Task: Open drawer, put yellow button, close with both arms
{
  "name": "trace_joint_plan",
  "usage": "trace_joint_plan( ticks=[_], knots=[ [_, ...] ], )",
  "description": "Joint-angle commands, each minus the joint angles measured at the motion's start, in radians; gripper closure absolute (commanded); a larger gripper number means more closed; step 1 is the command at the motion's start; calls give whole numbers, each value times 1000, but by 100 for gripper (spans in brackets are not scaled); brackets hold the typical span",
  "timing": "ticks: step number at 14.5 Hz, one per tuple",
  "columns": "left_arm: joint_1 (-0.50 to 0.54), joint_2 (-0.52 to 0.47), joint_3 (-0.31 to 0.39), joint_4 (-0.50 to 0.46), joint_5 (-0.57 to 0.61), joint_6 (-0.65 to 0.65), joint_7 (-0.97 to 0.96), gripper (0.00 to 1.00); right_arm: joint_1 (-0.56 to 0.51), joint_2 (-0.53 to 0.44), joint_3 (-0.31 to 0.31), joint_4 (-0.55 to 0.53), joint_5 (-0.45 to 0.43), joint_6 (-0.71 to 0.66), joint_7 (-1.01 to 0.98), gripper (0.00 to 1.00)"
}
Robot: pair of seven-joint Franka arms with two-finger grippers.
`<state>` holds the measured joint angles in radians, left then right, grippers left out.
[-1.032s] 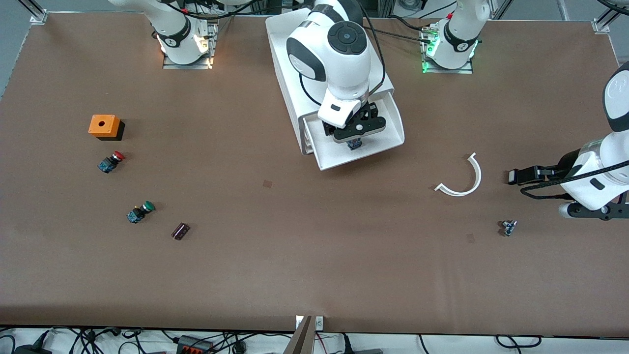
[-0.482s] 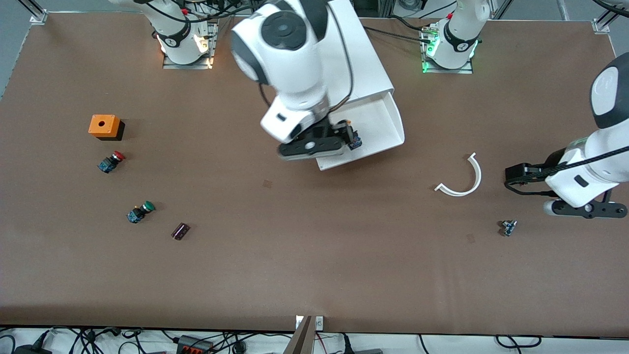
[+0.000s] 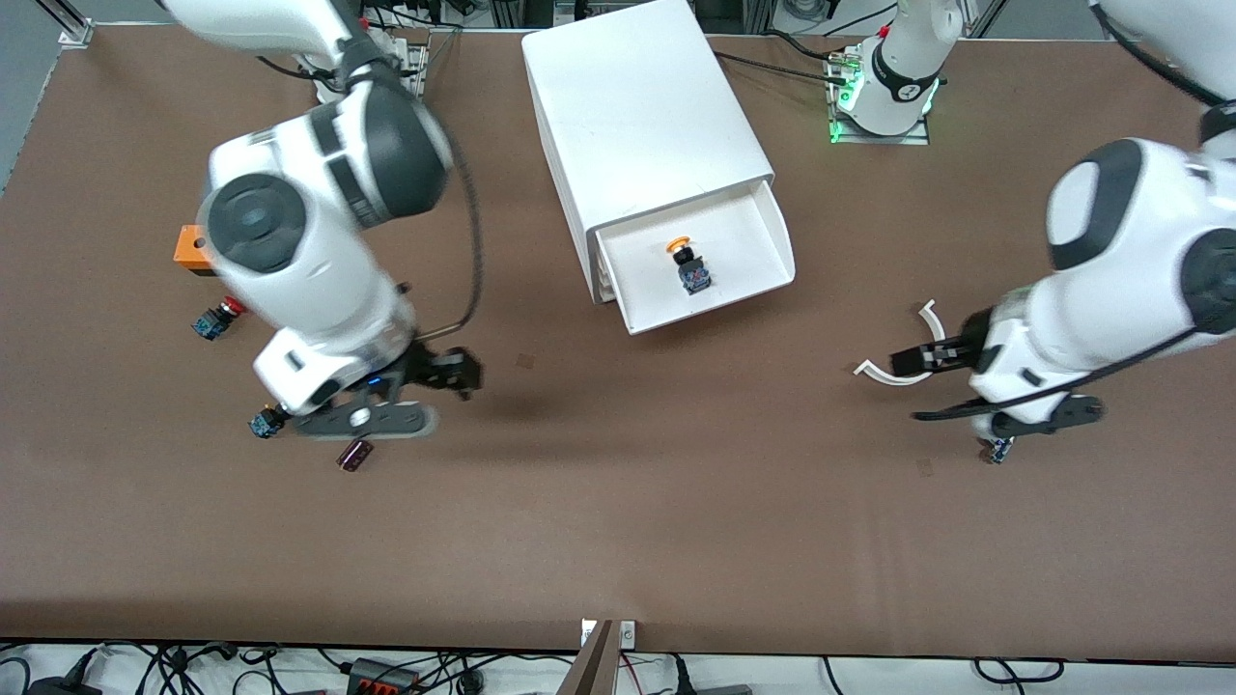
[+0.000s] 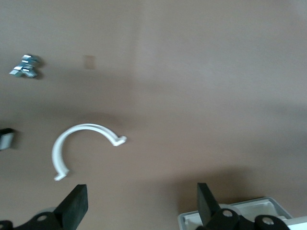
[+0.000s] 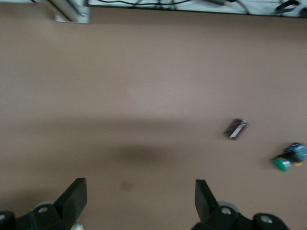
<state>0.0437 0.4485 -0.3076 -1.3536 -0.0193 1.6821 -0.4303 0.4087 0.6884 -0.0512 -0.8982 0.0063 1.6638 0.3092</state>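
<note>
Cabinet: a big white box cabinet (image 3: 645, 116) stands on the brown worktop (image 3: 618, 521) between the two arm bases, its front turned toward the front camera.
Drawer: the top drawer (image 3: 748, 236) is pulled out – a wide, shallow white tray; a corner of it shows in the left wrist view (image 4: 240, 215).
Drawer contents: the yellow button (image 3: 688, 265) lies alone on the tray floor, yellow-orange cap pointing at about 11 o'clock toward the cabinet body, black-and-blue body toward the tray's front lip; it touches no wall.
Right tool: the right tool (image 3: 454, 375) is over bare worktop toward the right arm's end of the table, fingers (image 5: 76, 196) spread wide with nothing between them.
Left tool: the left tool (image 3: 912, 362) is over the worktop toward the left arm's end, fingers (image 4: 76, 206) likewise apart and empty – high above a white curved strip (image 4: 79, 143).
Loose things, right arm's end: an orange box (image 3: 190, 249), a red-capped button (image 3: 217, 317), a green-capped button (image 5: 288, 158) and a small dark block (image 3: 354, 454).
Loose things, left arm's end: a small metal part (image 4: 25, 66) near the strip, at about 5 o'clock from it in the front view.
</note>
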Motion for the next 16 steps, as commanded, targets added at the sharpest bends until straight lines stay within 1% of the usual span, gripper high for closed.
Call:
trace_joint_plan(
  ticks=[1,2,5,7,9,11,13,16],
  knots=[
    [-65,28,-4,-16,-21,27,-34,0,-86,-41,13,-31,-9,-62,-110,0],
    [-82,36,-4,-21,-19,27,-36,0,-115,-58,14,-34,-2,-90,-136,0],
    [-143,56,-1,-45,-8,40,-73,0,-148,-92,13,-34,0,-166,-162,0],
    [-185,45,-1,-123,-4,126,-166,0,-198,-93,16,-33,4,-174,-167,0],
    [-229,58,-2,-150,42,188,-229,0,-241,-111,14,-34,18,-177,-208,0],
    [-277,67,-2,-174,100,235,-327,0,-264,-125,11,-33,9,-184,-228,0],
    [-307,71,-5,-194,102,263,-402,0,-312,-148,13,-39,8,-184,-229,0],
    [-314,64,-8,-214,101,268,-435,0,-390,-240,20,-171,15,-159,-231,0]
  ],
)
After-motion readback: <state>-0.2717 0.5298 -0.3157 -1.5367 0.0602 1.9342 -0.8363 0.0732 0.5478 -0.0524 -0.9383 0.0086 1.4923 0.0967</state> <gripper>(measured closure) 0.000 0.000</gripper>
